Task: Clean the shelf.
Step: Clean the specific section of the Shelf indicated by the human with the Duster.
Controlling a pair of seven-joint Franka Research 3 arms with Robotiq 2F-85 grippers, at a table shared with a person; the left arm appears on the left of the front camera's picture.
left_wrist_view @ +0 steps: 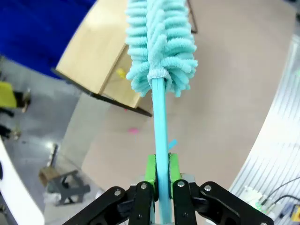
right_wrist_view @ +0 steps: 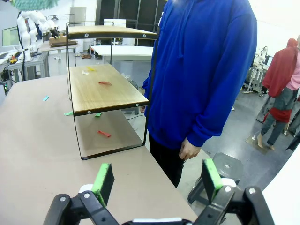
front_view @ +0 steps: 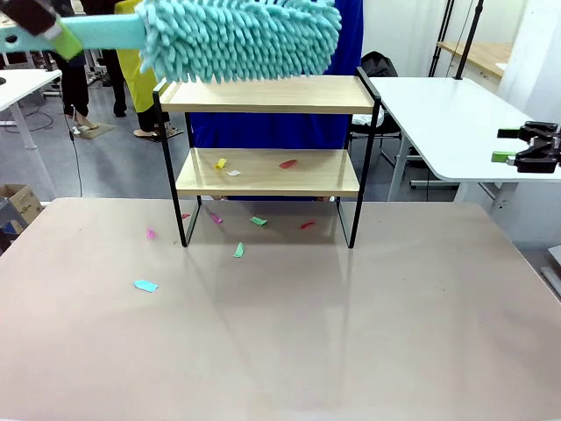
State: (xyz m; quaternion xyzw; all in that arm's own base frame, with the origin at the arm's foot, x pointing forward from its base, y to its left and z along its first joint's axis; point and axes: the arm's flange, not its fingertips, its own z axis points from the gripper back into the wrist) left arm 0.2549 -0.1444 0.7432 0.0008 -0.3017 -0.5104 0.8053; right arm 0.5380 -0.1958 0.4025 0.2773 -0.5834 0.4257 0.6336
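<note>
Many coloured scraps (front_view: 145, 285) across table (front_view: 368, 333), shelf (front_view: 320, 178)

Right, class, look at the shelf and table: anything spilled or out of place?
Yes. Small coloured scraps lie strewn on the lower board of the shelf and on the table around its legs, like litter. The left tool holds a duster above.

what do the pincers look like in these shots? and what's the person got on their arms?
Both are black two-finger linkage units with silver pivot screws and bright green pads on the fingertips: the left pincer and the right pincer look the same. No cables or markings are visible on either. The person wears a blue sweatshirt with long sleeves down to the wrist.
</note>
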